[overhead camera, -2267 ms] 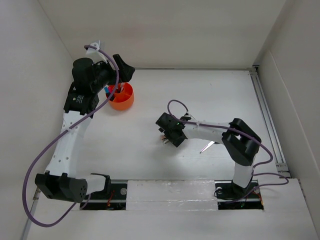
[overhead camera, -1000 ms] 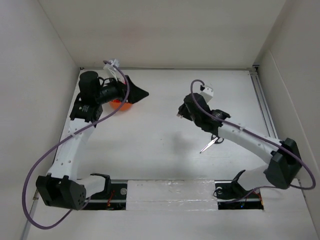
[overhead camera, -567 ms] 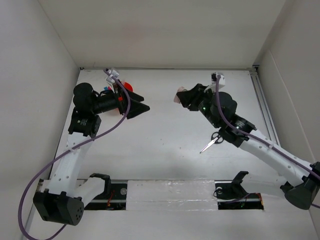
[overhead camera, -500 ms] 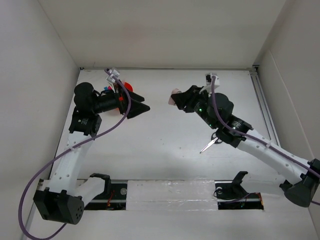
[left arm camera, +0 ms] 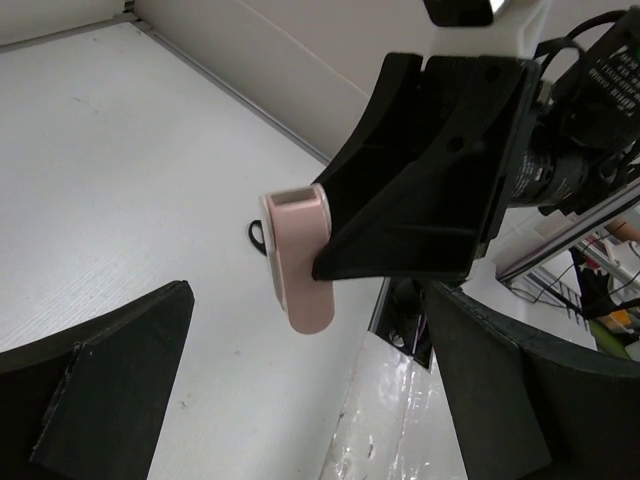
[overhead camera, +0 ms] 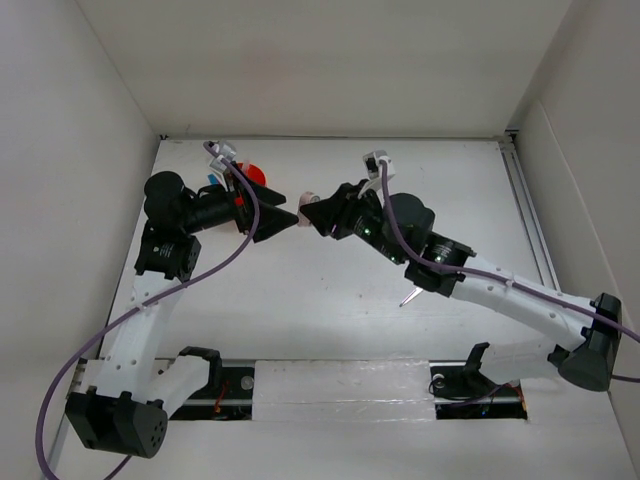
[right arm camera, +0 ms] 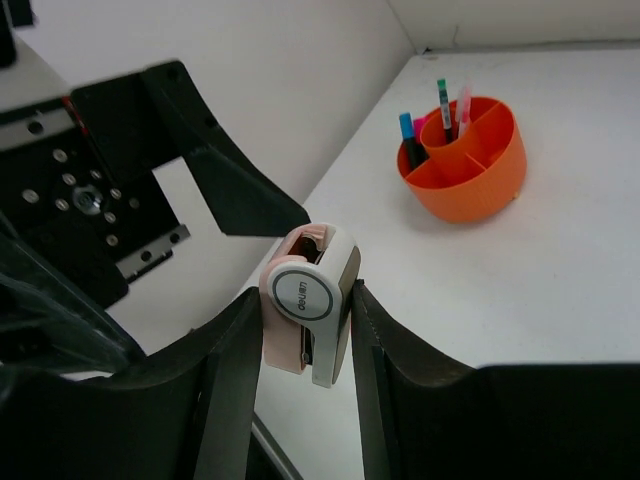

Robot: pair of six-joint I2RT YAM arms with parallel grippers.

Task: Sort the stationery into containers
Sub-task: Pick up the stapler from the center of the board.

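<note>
Snugly, right fingers pinch rounded pink case.

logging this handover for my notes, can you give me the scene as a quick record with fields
left gripper: open, empty, raised, facing the right gripper
right gripper: shut on the pink and white item, held in the air
gap: item just in front of the left gripper, no contact visible
orange organiser: back left of the table, pens standing in it
scissors: lying on the table under the right arm
</note>
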